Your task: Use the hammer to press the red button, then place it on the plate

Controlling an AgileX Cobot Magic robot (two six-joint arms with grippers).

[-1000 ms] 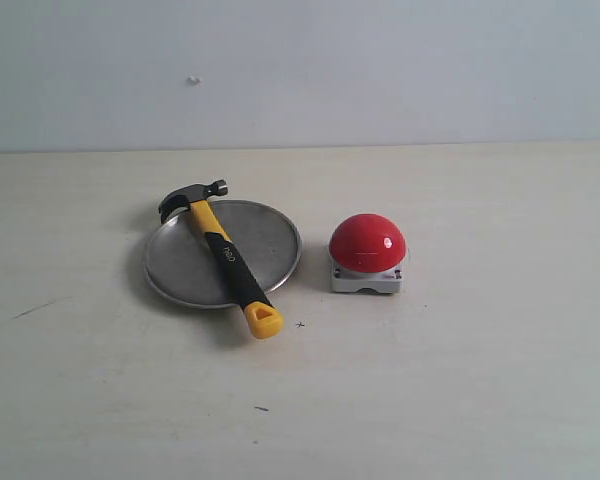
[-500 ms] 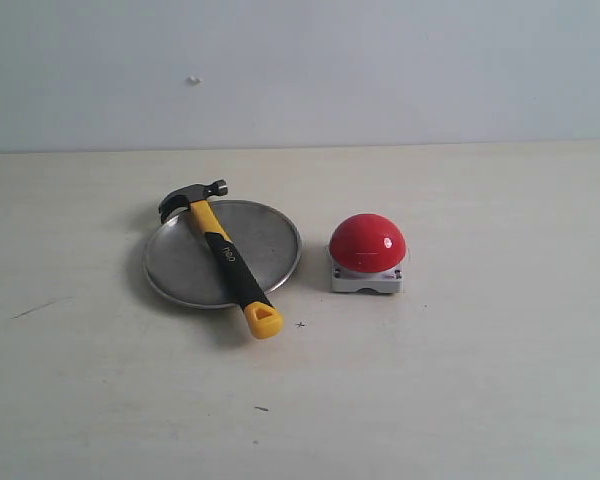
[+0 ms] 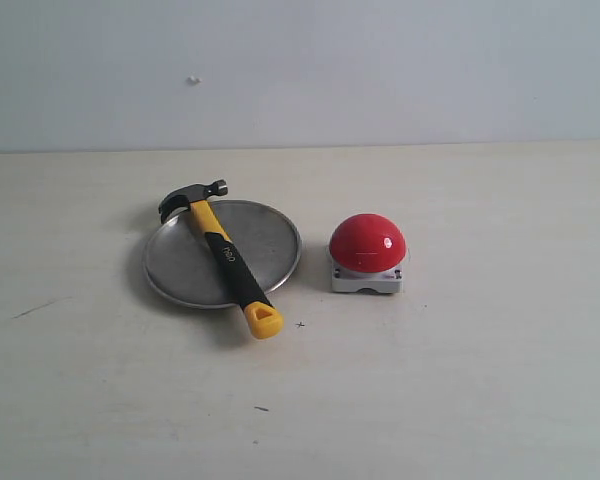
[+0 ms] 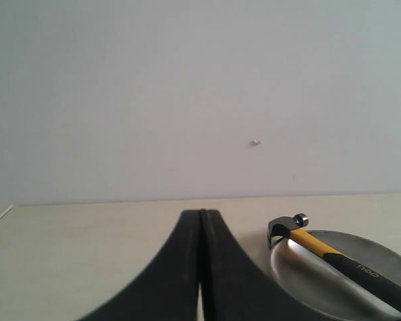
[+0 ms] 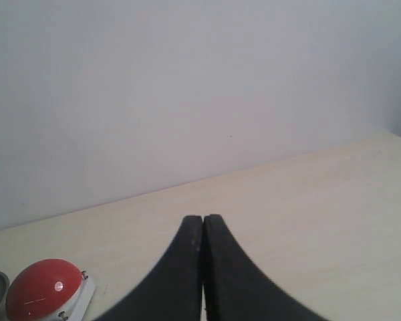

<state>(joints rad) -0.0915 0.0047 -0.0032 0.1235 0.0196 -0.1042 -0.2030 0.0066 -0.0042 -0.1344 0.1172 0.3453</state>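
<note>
Hammer [image 3: 225, 255]: lies across the plate [image 3: 275, 240], left of the red button [image 3: 367, 242] in the exterior view.
Long axis: diagonal; the steel head overhangs the far-left rim and the yellow end points near-right, past the near rim.
Left gripper [image 4: 201, 215]: jaws pressed together, empty.
Right gripper [image 5: 203, 218]: jaws pressed together, empty.
Step advice: if pickup is next, open first, then straddle the black handle crosswise, mid-length.

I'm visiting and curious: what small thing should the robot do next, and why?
Probably open the left gripper and reach for the hammer. It lies unheld across the plate, and that gripper is shut, with the hammer in its view. This assumes the red button has not been pressed yet.
</note>
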